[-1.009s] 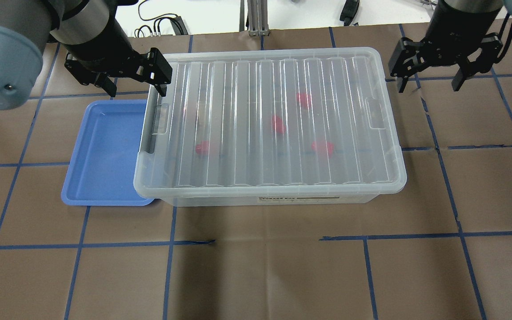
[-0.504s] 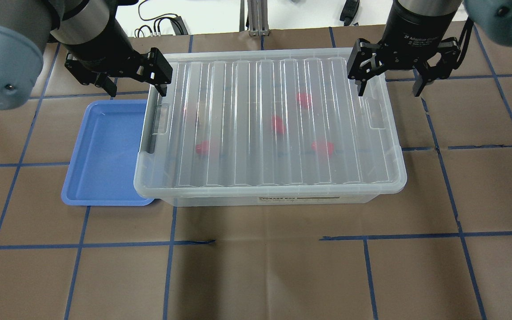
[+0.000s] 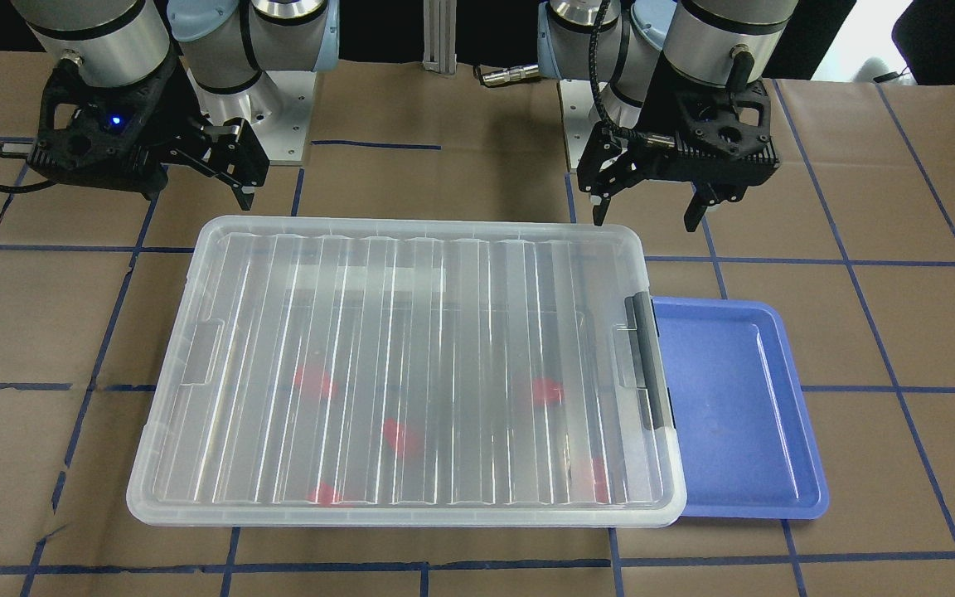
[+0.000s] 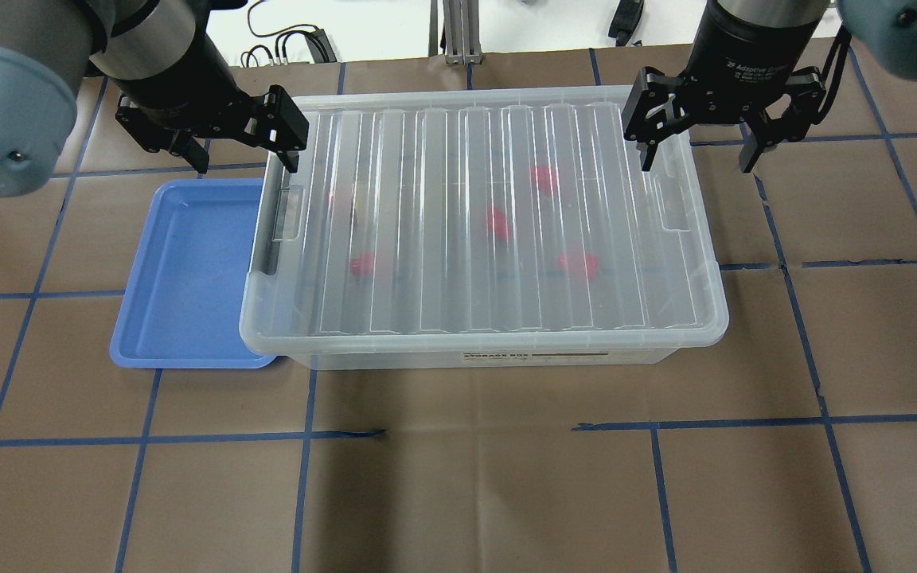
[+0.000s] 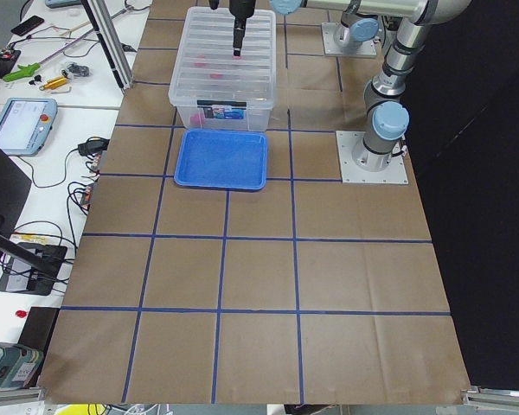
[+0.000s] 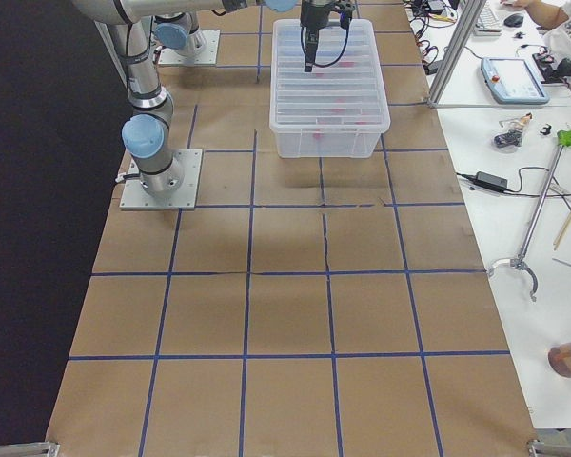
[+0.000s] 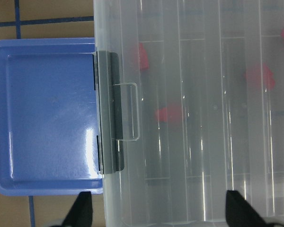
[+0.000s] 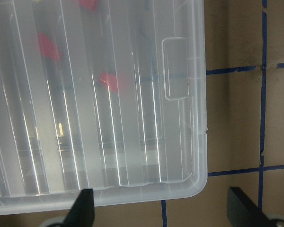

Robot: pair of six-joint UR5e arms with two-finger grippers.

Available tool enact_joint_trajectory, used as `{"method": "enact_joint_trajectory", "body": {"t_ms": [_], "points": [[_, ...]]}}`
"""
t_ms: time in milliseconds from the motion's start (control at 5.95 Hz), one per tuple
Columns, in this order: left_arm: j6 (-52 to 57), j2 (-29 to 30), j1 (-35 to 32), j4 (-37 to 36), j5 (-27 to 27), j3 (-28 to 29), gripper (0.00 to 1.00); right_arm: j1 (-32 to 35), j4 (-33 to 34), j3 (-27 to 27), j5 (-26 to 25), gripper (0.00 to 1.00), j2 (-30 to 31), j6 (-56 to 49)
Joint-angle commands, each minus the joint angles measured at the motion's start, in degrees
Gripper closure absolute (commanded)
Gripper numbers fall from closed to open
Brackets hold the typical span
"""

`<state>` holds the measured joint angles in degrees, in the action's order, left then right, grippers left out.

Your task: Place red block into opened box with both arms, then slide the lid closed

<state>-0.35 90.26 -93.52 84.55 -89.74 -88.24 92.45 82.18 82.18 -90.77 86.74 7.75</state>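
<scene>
Since one second ago the right gripper (image 4: 697,163) has come in from the bare counter (image 4: 458,493) on the box's right, and it now hangs over the far right corner of the lid (image 4: 466,231). Over the last half second it has hardly shifted. The left gripper (image 4: 247,163) stays as before at the far left corner.

Both have their jaws spread wide and hold nothing. On each, one jaw is above the lid's edge and the other is outside it, above the counter. They do not touch the lid.

The lid lies flat on the box (image 4: 490,358) and covers it. Through the ribbed plastic several red blocks (image 4: 497,221) show as blurred spots inside, apart from each other. A dark clip bar (image 4: 267,231) sits at the box's left short side, beside the lid's notch tab. A blue tray (image 4: 180,270) lies just beside that side, one edge hidden under the lid's rim.
</scene>
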Motion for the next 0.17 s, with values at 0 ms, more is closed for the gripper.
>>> {"method": "enact_joint_trajectory", "body": {"t_ms": [0], "points": [[0.0,0.0,0.0,0.0,0.0,0.0,0.02,0.0,0.0,0.0,0.1,0.0,0.0,0.0]]}}
